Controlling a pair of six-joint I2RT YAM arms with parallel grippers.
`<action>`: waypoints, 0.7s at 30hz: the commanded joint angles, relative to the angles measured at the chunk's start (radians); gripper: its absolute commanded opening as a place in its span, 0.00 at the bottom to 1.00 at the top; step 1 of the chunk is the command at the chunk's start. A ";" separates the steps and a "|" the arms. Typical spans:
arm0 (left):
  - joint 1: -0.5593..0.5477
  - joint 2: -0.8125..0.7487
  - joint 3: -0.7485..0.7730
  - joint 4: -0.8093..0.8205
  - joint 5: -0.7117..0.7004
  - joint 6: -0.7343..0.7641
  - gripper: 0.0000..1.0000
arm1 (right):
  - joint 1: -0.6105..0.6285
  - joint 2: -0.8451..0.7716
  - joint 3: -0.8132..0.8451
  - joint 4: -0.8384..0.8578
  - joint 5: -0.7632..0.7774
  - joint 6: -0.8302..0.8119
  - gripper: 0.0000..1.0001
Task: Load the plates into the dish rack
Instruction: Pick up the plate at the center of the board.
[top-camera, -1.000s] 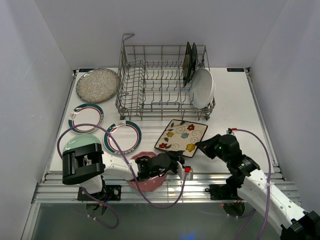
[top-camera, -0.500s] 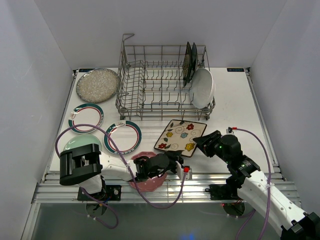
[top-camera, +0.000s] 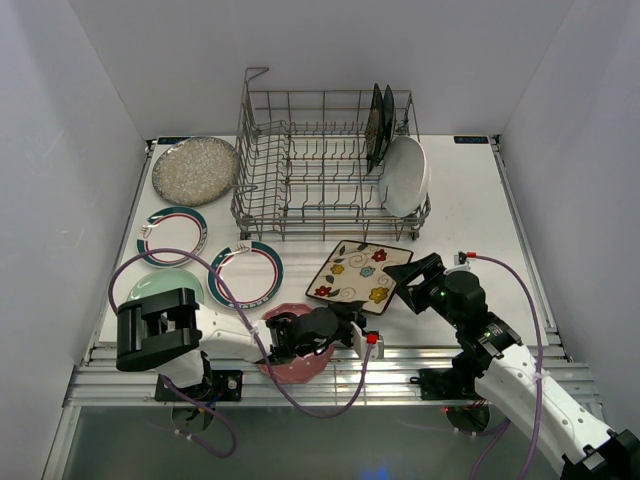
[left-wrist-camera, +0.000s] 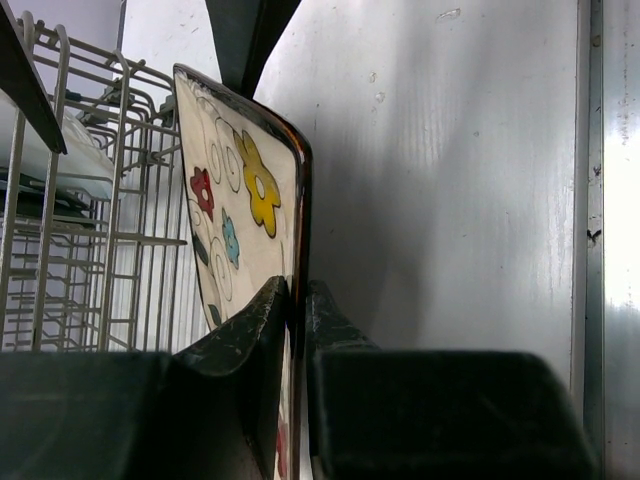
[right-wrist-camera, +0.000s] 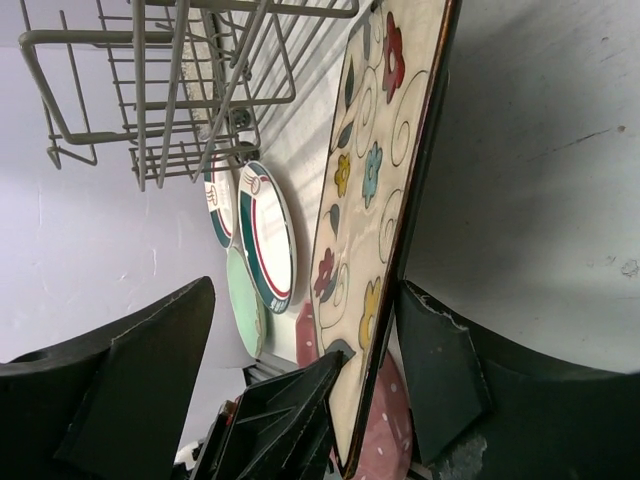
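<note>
Nearest me, the left gripper (left-wrist-camera: 297, 295) is pinching the near rim of the cream flowered plate (top-camera: 362, 270), its fingers closed on the edge. The pink plate (top-camera: 292, 365) is lying under that arm at about seven o'clock from the flowered one. At the flowered plate's three o'clock edge I am bringing in the right gripper (top-camera: 410, 282) with its jaws spread wide, straddling the rim without touching it. For this step I am aiming to seat both right fingers well onto the rim before closing. I judge a shallow bite on a glazed edge could slip, so the left pinch should hold until the right one is firm. The green plate (top-camera: 150, 290) is sitting at eight o'clock. Two teal-rimmed plates (top-camera: 245, 272) are lying flat at nine o'clock. The speckled plate (top-camera: 195, 170) is resting on the table (top-camera: 470, 210) at ten o'clock. At twelve o'clock the dish rack (top-camera: 300, 190) is holding three plates upright at its right end, two dark ones and a white round one (top-camera: 405, 175). The tines to their left are standing free, so I am planning to go there.
</note>
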 joint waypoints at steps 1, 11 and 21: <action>-0.013 -0.055 0.013 0.006 0.000 -0.048 0.00 | 0.002 -0.017 0.035 0.071 0.033 -0.016 0.78; -0.013 -0.117 0.084 -0.169 0.038 -0.149 0.00 | 0.002 -0.051 0.037 0.035 0.071 -0.045 0.79; -0.013 -0.187 0.144 -0.308 0.095 -0.234 0.00 | 0.002 -0.130 0.070 -0.066 0.169 -0.101 0.78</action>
